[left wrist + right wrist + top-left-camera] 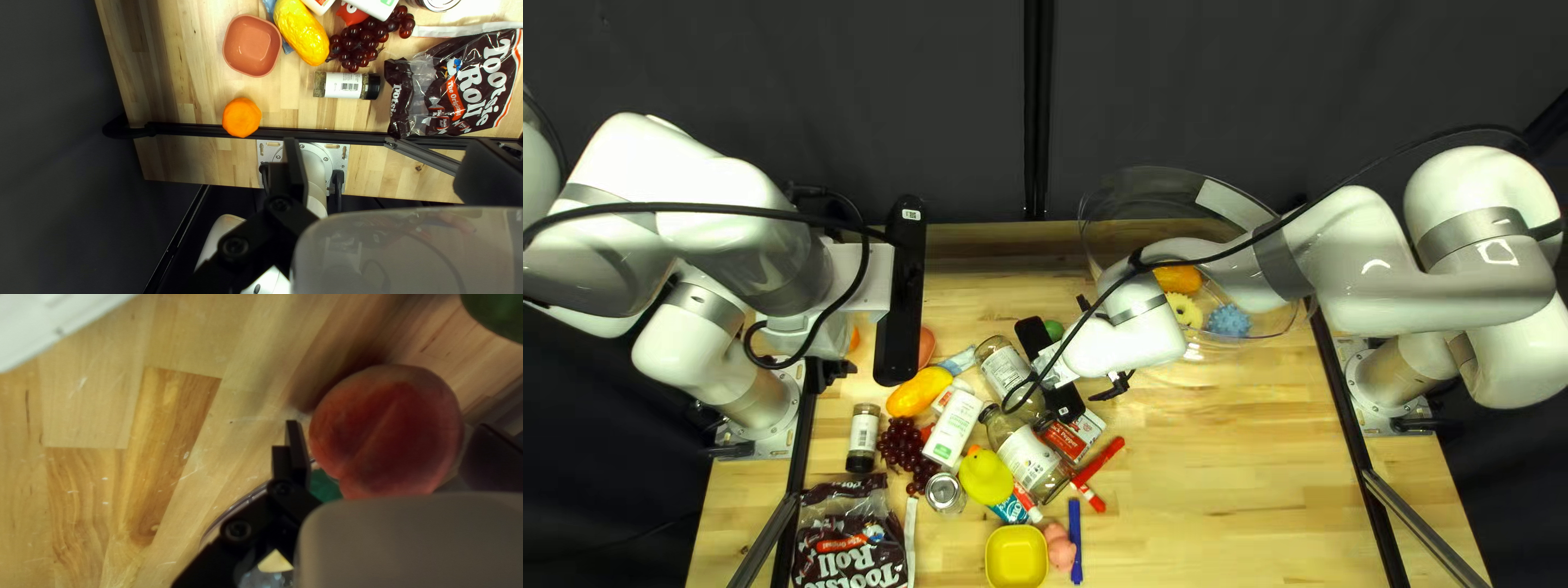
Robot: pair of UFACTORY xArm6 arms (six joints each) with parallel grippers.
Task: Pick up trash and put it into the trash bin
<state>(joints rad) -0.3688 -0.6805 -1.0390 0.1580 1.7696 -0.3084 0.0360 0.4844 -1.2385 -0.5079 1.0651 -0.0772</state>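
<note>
The left claw (388, 139) and right claw (389, 424) gaped; the peach (384, 443) near the bin (1226, 201) probably wanted centring before closing.

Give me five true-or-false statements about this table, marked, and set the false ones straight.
1. My left gripper is shut on the candy bag. False: its fingers are apart with nothing between them, and the bag lies on the table.
2. The black-lidded spice jar lies on its side near the dark red grapes. True.
3. The orange fruit sits inside the pink bowl. False: it is outside, apart from the bowl.
4. The rubber duck is in the yellow bowl. False: it is outside the bowl.
5. The blue marker lies outside the yellow bowl. True.
</note>
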